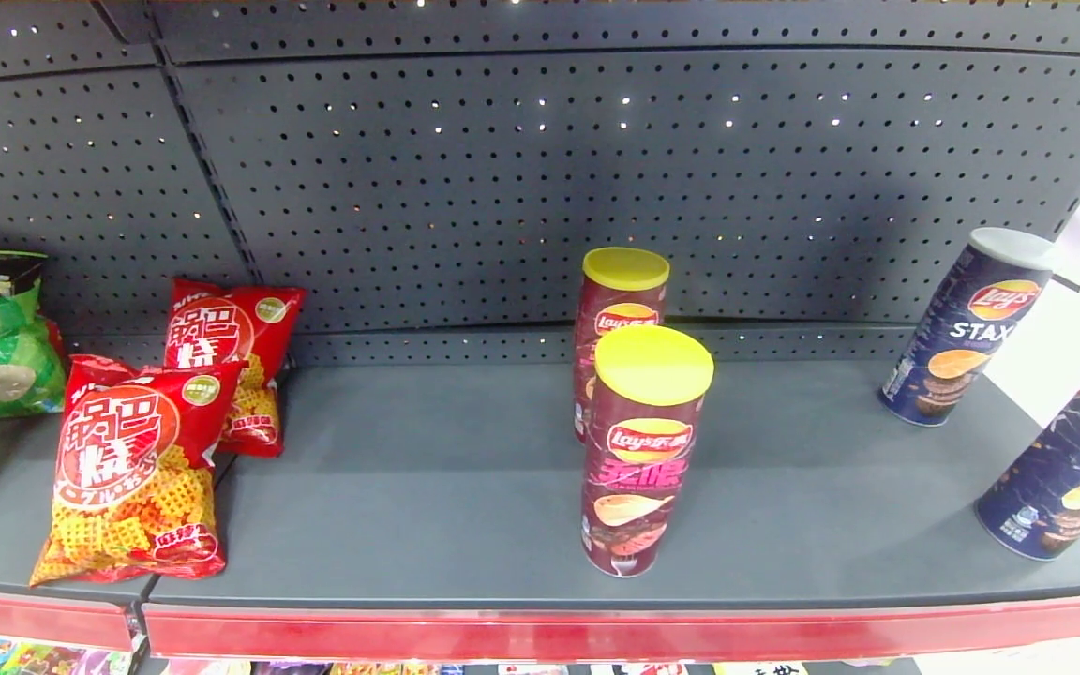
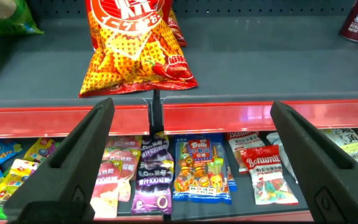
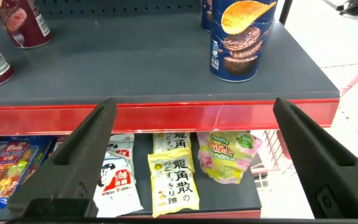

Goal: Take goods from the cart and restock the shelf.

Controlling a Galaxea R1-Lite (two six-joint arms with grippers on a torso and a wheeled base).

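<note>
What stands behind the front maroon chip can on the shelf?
A second yellow-lidded maroon can stands behind the front can, before the pegboard back. The front can covers part of its lower body.

The left gripper [image 2: 192, 104] has two matte black fingers [image 2: 73, 165]. Each is a smooth, flat-faced wedge, broad at the base and narrowing to a blunt tip at the red shelf edge [image 2: 229, 117]. One finger carries a small round recess near its base, the end farthest from that edge. The right gripper [image 3: 196, 102] has matching black wedge fingers [image 3: 319, 162] and the same recess.
</note>
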